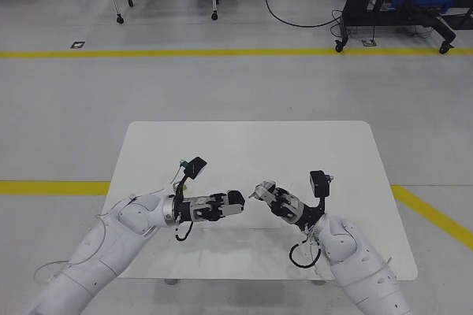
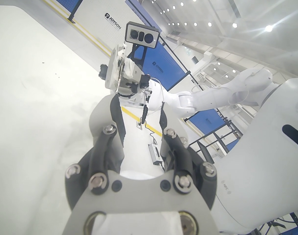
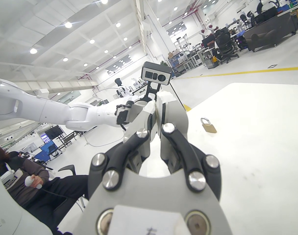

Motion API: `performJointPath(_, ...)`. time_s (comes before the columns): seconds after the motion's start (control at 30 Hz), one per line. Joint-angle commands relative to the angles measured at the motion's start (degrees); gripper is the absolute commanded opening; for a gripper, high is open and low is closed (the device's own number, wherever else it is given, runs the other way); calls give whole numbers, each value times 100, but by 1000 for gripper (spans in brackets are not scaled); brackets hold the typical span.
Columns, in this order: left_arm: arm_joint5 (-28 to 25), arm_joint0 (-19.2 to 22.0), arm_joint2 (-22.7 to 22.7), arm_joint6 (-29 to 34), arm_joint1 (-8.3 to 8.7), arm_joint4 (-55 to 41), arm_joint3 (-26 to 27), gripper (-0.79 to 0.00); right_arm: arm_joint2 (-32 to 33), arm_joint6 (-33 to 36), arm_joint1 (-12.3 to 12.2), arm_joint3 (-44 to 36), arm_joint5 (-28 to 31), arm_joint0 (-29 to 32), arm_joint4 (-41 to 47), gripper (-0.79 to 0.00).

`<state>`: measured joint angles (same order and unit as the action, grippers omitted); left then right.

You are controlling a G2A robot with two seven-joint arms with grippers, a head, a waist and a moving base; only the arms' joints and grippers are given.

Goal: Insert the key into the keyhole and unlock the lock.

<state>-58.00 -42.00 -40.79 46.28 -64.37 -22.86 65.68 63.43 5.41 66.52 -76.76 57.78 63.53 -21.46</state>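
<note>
A small brass padlock (image 3: 209, 125) with a silver shackle lies flat on the white table (image 1: 221, 150), a little beyond my right gripper (image 3: 158, 106). That gripper is shut on the key (image 2: 119, 76), a thin toothed strip seen edge-on between its white fingers. In the top view my right gripper (image 1: 258, 191) hovers over the table's near middle. It faces my left gripper (image 1: 238, 201) across a small gap. My left gripper (image 2: 138, 106) is open, its black pads (image 2: 117, 116) apart with nothing between them.
The table's front edge (image 1: 244, 276) runs just under both forearms. The far half of the table holds nothing I can see. Yellow floor lines (image 1: 221, 53) and wheeled carts (image 1: 394, 24) lie well behind the table.
</note>
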Motion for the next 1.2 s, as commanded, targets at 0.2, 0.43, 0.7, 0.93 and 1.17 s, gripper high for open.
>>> performJointPath(0.2, 0, 19, -50, 0, -155, 44, -245, -551, -45, 182, 1, -96, 22, 68, 41, -785)
performJointPath(0.43, 0, 26, -68, 0, -277, 94, -377, -573, -51, 290, -9, -135, 22, 93, 122, -785)
performJointPath(0.7, 0, 76, 0, 0, -392, 198, -505, -785, -23, 359, -26, -148, 22, 107, 185, -785)
performJointPath(0.93, 0, 71, -63, 0, -428, 227, -578, -785, -28, 377, -16, -112, 22, 85, 128, -785)
performJointPath(1.17, 0, -21, -192, 0, -384, 270, -565, -785, 27, 446, -34, -154, 22, 84, 69, -529)
